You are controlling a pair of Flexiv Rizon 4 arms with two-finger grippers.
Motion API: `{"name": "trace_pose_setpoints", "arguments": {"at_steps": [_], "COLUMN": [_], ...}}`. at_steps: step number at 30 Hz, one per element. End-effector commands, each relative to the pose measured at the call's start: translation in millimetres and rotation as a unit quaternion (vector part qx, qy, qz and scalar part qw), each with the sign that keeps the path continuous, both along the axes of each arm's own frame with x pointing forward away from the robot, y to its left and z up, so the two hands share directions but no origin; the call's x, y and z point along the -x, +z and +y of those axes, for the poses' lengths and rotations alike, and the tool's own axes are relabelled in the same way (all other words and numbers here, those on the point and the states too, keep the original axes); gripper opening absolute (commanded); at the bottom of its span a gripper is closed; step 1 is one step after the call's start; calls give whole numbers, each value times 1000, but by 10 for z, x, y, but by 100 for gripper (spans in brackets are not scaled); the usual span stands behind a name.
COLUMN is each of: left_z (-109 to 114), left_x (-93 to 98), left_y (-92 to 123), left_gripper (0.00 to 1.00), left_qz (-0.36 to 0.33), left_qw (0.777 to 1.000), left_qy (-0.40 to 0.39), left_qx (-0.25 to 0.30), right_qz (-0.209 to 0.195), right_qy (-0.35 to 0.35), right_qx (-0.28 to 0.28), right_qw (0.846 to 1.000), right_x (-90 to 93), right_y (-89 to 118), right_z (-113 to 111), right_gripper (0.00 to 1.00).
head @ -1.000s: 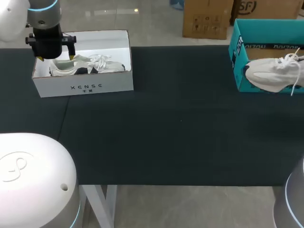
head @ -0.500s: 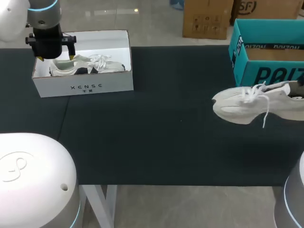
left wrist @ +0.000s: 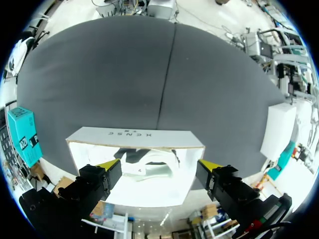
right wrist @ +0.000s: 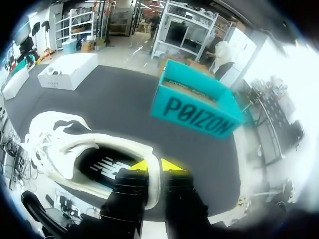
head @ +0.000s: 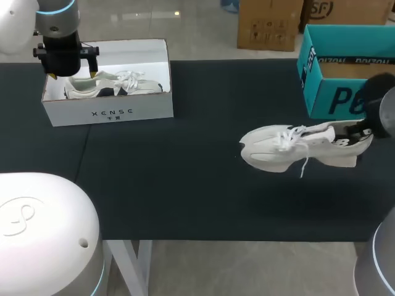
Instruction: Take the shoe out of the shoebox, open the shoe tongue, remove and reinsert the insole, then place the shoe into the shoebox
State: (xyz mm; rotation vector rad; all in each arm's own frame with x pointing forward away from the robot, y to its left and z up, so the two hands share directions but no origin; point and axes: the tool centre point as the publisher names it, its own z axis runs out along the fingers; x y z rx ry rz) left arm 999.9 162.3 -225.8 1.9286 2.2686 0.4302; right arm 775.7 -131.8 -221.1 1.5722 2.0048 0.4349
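Note:
A white sneaker (head: 290, 147) with loose laces hangs well above the dark table, toe pointing left. My right gripper (head: 360, 131) is shut on its heel. In the right wrist view the right gripper (right wrist: 153, 167) pinches the heel collar of the sneaker (right wrist: 75, 144), one yellow tip inside and one outside. The open teal shoebox (head: 336, 65) stands behind at the far right, and it also shows ahead of the fingers as the teal shoebox (right wrist: 197, 107). My left gripper (head: 72, 75) hangs open over a white shoebox (head: 108, 114).
The white shoebox (left wrist: 134, 135) at the far left holds another pale shoe (head: 114, 84), seen between the open left gripper (left wrist: 158, 169) tips as the pale shoe (left wrist: 144, 167). The table's near edge runs along the front.
My right arm has lifted the sneaker out of the teal box and carried it left and toward the front of the table. The left arm has not moved.

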Motion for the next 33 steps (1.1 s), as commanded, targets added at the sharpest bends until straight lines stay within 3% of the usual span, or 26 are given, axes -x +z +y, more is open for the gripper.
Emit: {"name": "trace_pose_setpoints", "arguments": {"at_steps": [1,9,14,20,33], "left_z": [0,0,0,0,0], "left_x": [-2,-2,-2,-2,-2], "left_y": [0,0,0,0,0], "left_gripper": [100,100,100,100,100], "left_qz": [0,0,0,0,0], "left_qw": [1000,1000,1000,1000,1000], "left_qy": [0,0,0,0,0], "left_qx": [-1,-1,-1,-1,-1], "right_qz": [20,21,19,33,46], "right_qy": [-8,-32,-39,-36,-53], "right_qx": [7,21,24,27,10], "right_qw": [1000,999,999,998,997], "right_x": [-383,-676,-756,-732,-661], "right_y": [-240,-475,-572,-753,-1071], "right_z": [152,339,532,743,763], "right_gripper": [0,0,0,0,0]}}
